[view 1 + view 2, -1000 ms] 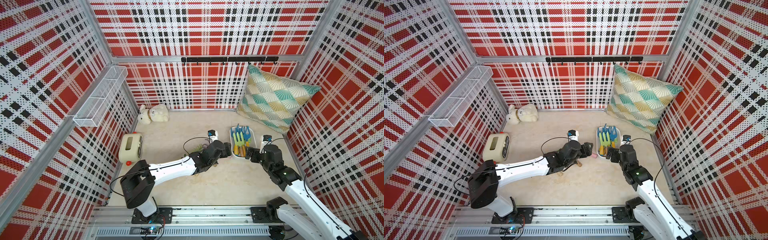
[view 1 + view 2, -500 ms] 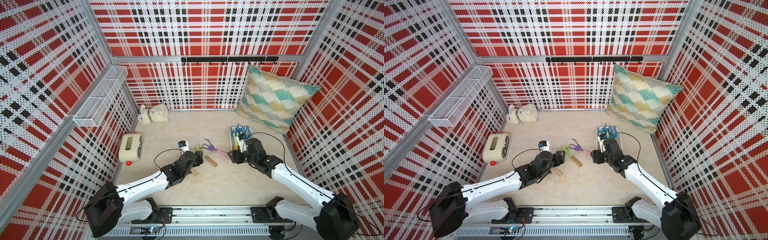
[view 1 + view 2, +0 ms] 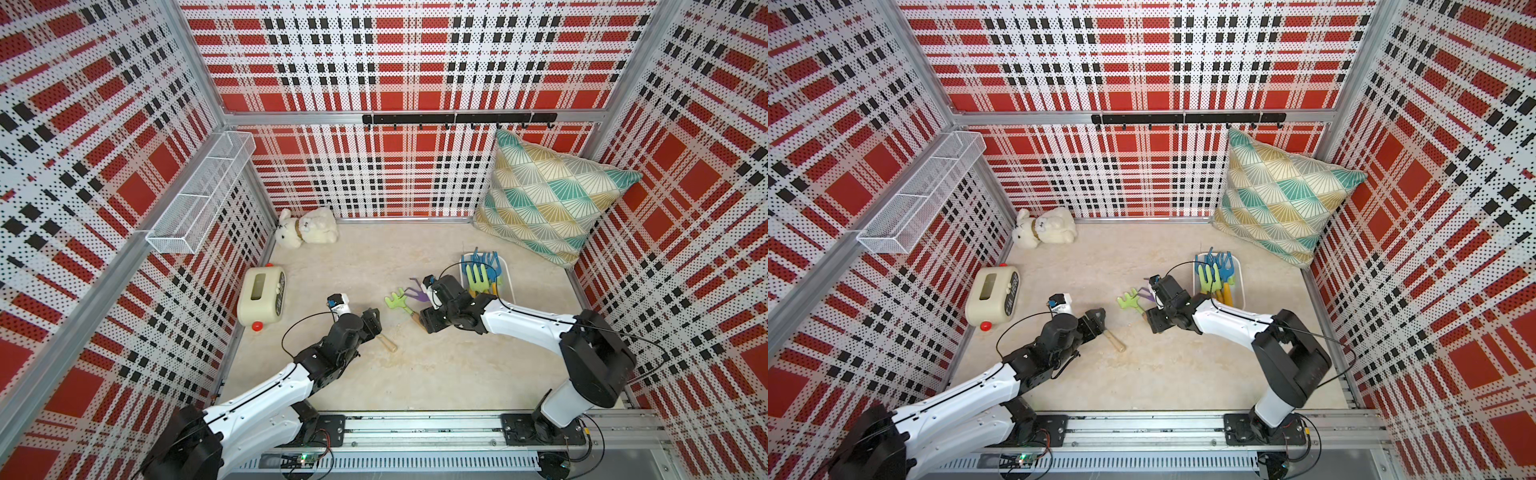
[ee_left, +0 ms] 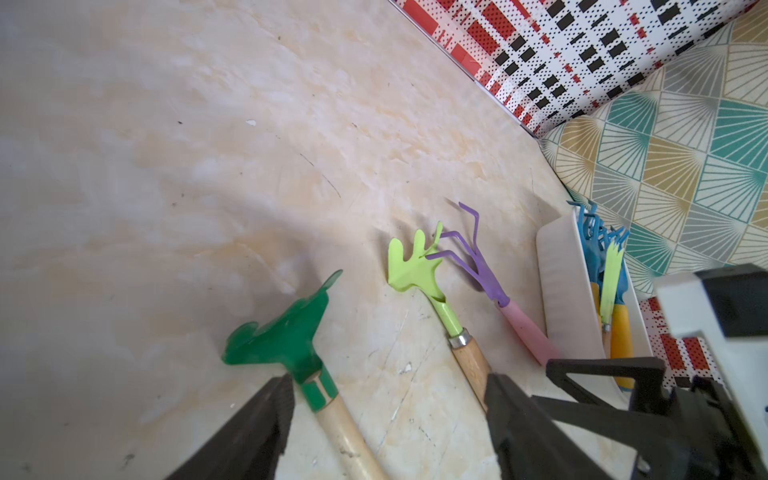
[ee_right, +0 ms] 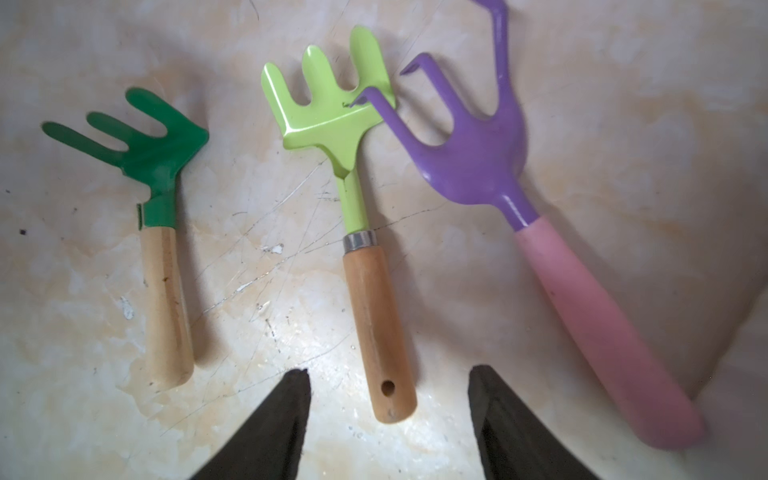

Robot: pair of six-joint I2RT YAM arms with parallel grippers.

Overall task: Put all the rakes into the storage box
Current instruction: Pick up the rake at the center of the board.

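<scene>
Three loose rakes lie side by side mid-table [image 3: 436,365], handles toward the front edge, easy for either arm: green rake [image 5: 160,232], lime rake [image 5: 365,257], purple rake [image 5: 582,266]. Box [image 4: 561,299] stands just beside the purple rake, nearer the right edge, w/ other tools [image 3: 484,276] inside. R gripper [image 5: 388,372] jaws spread, straddling lime handle's end, untouched, set to pinch. L gripper [image 4: 390,380] spread in the air well above green rake; no contact.

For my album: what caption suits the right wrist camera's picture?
Open right gripper lined up on the handle of the lime rake, green rake and purple rake lying either side.
</scene>
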